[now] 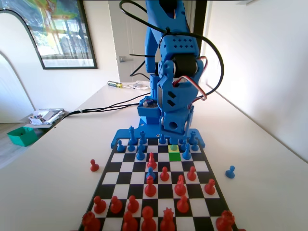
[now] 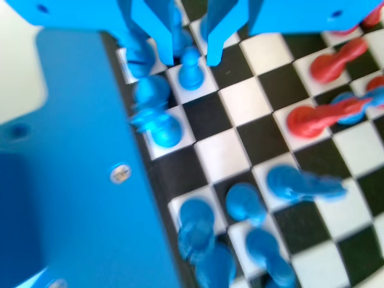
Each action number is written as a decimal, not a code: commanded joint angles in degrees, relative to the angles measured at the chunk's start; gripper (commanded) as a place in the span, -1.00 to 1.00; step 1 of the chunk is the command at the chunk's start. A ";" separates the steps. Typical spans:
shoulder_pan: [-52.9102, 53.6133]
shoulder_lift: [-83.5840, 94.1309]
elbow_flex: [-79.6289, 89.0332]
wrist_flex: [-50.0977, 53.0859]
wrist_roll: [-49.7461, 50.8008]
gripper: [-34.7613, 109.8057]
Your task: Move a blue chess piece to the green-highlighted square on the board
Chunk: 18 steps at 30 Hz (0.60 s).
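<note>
The board (image 1: 204, 166) lies before the blue arm. My gripper (image 1: 173, 131) hangs low over its far rows. In the wrist view my gripper (image 2: 189, 60) is nearly shut, its jaws standing either side of a blue chess piece (image 2: 191, 69), a small pawn upright on a white square. The green-highlighted square (image 1: 174, 156) is bare and lies just in front of a paler yellow-green square (image 1: 173, 148) beneath the gripper. More blue pawns (image 1: 140, 153) and taller blue pieces (image 2: 157, 114) stand close around.
Red pieces (image 1: 150, 188) crowd the near half of the board. A red pawn (image 1: 94, 165) stands off the board at left and a blue pawn (image 1: 230, 172) off it at right. Black cables (image 1: 103, 108) trail over the table behind the arm.
</note>
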 commanded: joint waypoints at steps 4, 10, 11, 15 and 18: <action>-0.62 0.53 1.14 -1.32 -0.70 -0.38; -0.62 -0.53 1.93 -3.16 -0.70 -0.38; -0.53 -0.88 1.93 -3.52 -0.70 -0.38; -0.09 -1.49 1.85 -3.96 -0.88 -0.38; 0.00 -1.67 1.67 -3.96 -1.05 -0.39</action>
